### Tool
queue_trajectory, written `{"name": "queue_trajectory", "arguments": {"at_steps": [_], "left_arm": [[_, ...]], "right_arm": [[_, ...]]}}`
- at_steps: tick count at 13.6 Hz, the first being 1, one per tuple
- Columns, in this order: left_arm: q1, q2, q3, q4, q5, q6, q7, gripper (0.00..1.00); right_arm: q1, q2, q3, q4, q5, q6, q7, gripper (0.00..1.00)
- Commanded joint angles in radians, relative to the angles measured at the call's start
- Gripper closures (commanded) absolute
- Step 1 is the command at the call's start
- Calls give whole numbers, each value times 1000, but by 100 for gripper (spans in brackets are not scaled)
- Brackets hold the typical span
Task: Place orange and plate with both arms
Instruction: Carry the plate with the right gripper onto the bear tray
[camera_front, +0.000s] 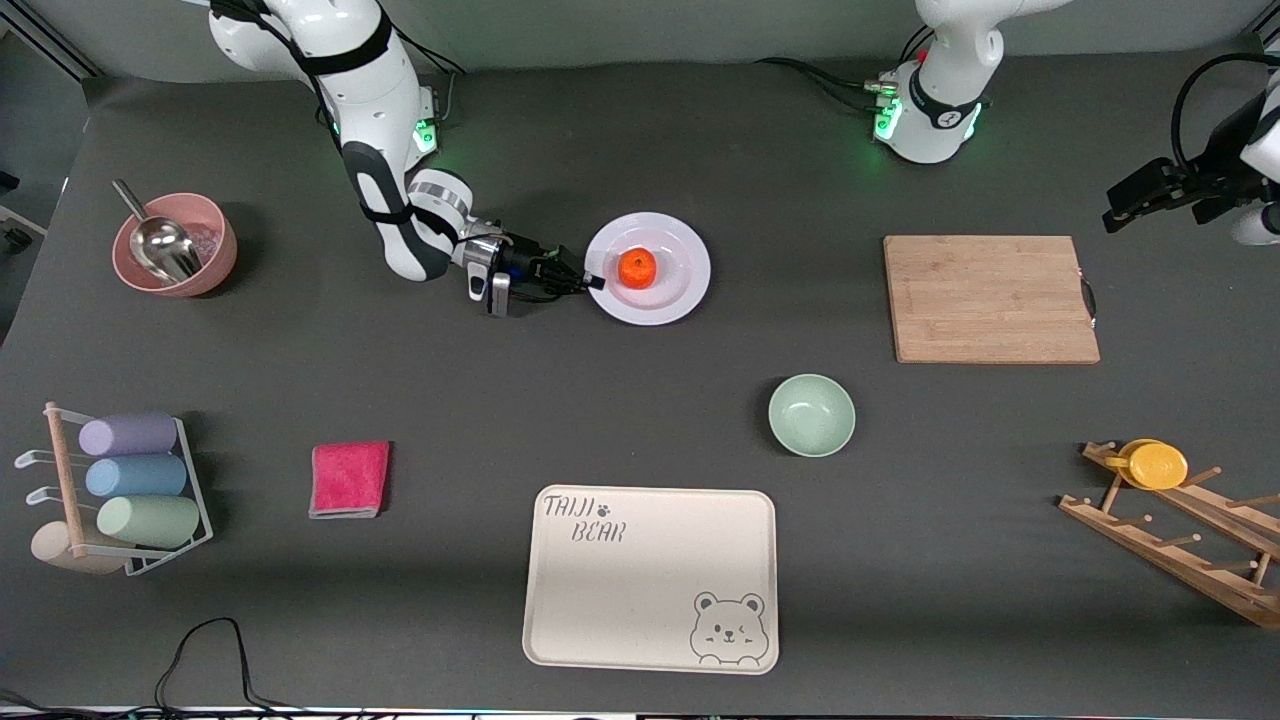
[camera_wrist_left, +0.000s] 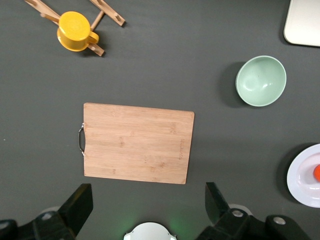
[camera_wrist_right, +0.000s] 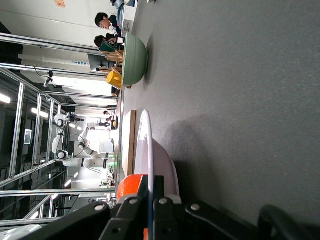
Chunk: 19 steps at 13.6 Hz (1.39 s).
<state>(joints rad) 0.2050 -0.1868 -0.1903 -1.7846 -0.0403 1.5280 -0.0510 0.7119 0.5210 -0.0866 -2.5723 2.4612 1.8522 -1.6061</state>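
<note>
The white plate (camera_front: 668, 292) lies on the table between the two arm bases, with the orange (camera_front: 637, 268) on its middle. My right gripper (camera_front: 594, 282) is shut on the plate's rim at the side toward the right arm's end. In the right wrist view the fingers (camera_wrist_right: 159, 186) pinch the thin rim of the plate (camera_wrist_right: 146, 145), with the orange (camera_wrist_right: 131, 186) just past them. My left gripper (camera_front: 1125, 205) is open and empty, up in the air over the left arm's end of the table. Its fingers (camera_wrist_left: 77, 207) show wide apart over bare table.
A wooden cutting board (camera_front: 992, 298) lies toward the left arm's end. A pale-green bowl (camera_front: 811, 415) and a cream bear tray (camera_front: 650, 577) lie nearer the camera. A pink bowl with a scoop (camera_front: 175, 244), a pink cloth (camera_front: 350, 479), a cup rack (camera_front: 120, 490) and a yellow cup on a wooden rack (camera_front: 1157, 465) stand around.
</note>
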Motion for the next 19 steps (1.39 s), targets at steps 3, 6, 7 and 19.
{"name": "queue_trajectory", "arguments": {"at_steps": [3,6,7,19], "left_arm": [[-16,-14,-9,-16,0,-18,6,0],[-22,-13,-11,-16,-4,43,10,0],[-27,-11,-9,-16,-7,46,10,0],[-19,-8,-5,-22,-32,89,11,0]], "right_arm": [[-74,-13,-1,85,-65,-4,144,100],[-146,-33,-4,174,-135,18,248,100],[-176,-32,-4,220,-177,30,291,100],[-358,229,-30,1005,-594,217,980,100]]}}
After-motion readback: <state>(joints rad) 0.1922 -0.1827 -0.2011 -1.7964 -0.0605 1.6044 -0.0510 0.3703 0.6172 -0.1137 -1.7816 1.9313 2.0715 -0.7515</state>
